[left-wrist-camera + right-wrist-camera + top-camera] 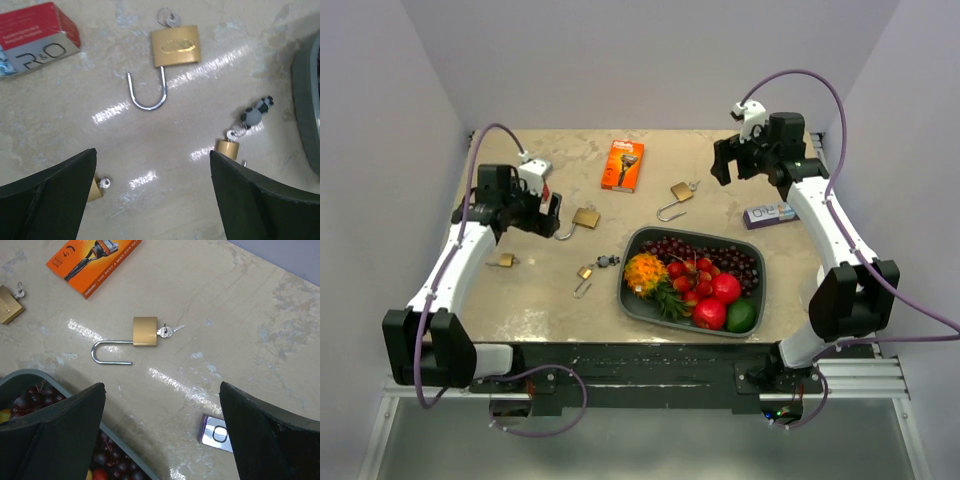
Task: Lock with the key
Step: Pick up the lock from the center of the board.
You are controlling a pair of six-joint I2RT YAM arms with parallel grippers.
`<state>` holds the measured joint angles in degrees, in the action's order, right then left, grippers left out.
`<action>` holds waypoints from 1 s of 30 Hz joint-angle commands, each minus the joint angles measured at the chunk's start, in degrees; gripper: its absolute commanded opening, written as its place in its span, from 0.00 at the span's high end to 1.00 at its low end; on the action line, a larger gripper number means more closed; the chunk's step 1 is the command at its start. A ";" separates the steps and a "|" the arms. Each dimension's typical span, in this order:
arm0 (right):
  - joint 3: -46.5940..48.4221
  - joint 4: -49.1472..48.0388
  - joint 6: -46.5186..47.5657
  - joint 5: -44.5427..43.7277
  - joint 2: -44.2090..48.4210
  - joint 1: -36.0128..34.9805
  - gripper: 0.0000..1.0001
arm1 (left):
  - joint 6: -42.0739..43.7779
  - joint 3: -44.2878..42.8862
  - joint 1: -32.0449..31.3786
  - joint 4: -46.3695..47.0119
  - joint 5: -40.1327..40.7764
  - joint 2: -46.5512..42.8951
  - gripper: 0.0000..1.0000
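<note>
Top view: brass padlock with open steel shackle (585,217) on mottled beige tabletop (530,300), just beside left gripper (552,214); second brass padlock (680,192) mid-table, near right gripper (725,165). Risk — arms settling on different locks.

Left wrist: padlock (176,46) ahead, small silver key (171,20) at base; nudge could skid it. Jaws wide apart, empty.

Right wrist: second padlock (145,331), second key (167,331) seated — easily knocked out. Jaws spread wide, holding nothing.
</note>
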<state>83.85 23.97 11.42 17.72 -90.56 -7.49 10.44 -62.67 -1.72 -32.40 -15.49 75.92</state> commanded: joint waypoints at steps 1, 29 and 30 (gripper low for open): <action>0.08 -1.38 0.53 0.57 2.67 -0.16 0.01 | 8.36 6.06 -3.90 -1.43 0.11 -4.81 0.01; -2.38 1.52 2.82 -5.23 4.26 -0.25 0.01 | 4.51 15.57 -23.60 6.38 11.17 4.58 0.24; -2.47 1.44 2.73 -5.41 4.26 -0.25 0.01 | 3.46 15.22 -23.60 6.56 11.79 5.54 0.26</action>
<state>81.95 26.17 13.17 14.20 -88.01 -7.49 18.24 -45.89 -24.64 -30.06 -8.54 79.29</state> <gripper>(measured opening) 0.989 0.777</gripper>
